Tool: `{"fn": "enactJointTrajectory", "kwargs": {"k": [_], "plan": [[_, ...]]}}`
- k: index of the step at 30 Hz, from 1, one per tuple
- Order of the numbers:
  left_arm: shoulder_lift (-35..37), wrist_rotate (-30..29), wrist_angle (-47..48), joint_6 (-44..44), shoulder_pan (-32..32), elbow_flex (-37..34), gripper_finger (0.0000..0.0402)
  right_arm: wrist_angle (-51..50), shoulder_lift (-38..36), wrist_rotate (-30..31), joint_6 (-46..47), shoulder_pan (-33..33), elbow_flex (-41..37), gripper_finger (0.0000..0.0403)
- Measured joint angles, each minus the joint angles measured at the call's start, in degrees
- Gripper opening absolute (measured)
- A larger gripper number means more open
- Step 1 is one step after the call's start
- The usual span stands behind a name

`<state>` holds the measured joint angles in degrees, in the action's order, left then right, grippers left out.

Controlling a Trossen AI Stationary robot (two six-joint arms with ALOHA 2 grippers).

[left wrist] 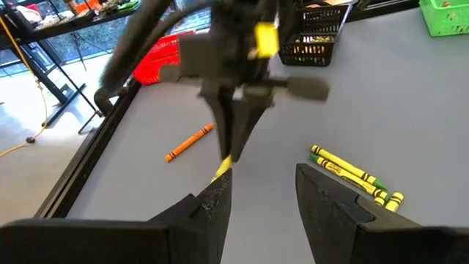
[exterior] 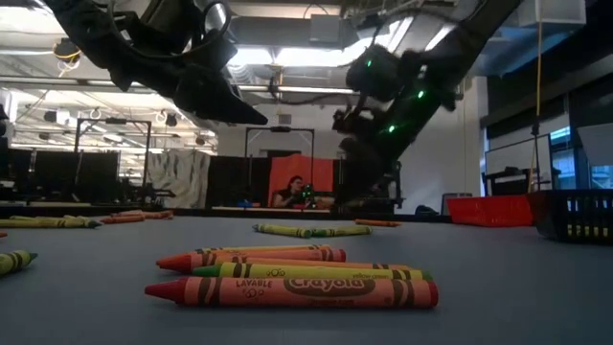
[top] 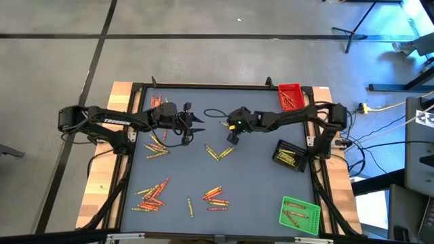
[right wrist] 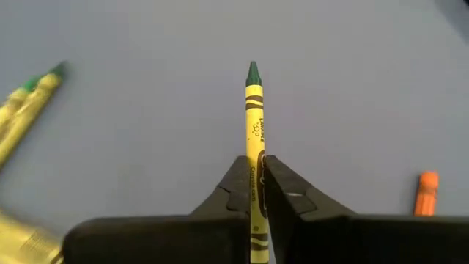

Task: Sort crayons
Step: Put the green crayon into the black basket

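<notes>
Red crayon [exterior: 292, 291] lies nearest, flat on my grey table [top: 258, 176], more crayons stacked behind it.
Black tray [top: 290, 155], green tray [top: 300, 214], red tray [top: 290, 95] sit right; my right gripper [right wrist: 254, 192] is clamped on a yellow crayon [right wrist: 253, 121] mid-table, left gripper [left wrist: 260, 202] spread, holding nothing; person far behind.

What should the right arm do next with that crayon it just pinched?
Probably lift it straight up. The right gripper has its fingers shut on the yellow-wrapped crayon, low over the mat; the black tray already holds similar ones, so carry it there afterwards.
</notes>
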<state>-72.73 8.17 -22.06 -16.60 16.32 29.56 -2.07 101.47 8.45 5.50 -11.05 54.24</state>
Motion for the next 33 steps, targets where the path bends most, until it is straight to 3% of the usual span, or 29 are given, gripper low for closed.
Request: {"fn": "enactJointTrajectory", "kwargs": {"k": [17,24,33], "plan": [[-0.02,0.01,0.04,0.0,0.0,0.02,0.0135,-30.91,-21.94,-0.1,7.83,11.77,0.0,0.0025],[-0.02,0.02,-0.05,0.0,0.0,0.02,0.0135,-43.28,-29.06,-0.24,17.44,17.55,0.01,0.0025],[-0.02,0.01,-0.07,0.0,0.0,0.02,0.0135,-59.28,-36.09,-1.56,38.38,26.89,0.06,0.0026]]}}
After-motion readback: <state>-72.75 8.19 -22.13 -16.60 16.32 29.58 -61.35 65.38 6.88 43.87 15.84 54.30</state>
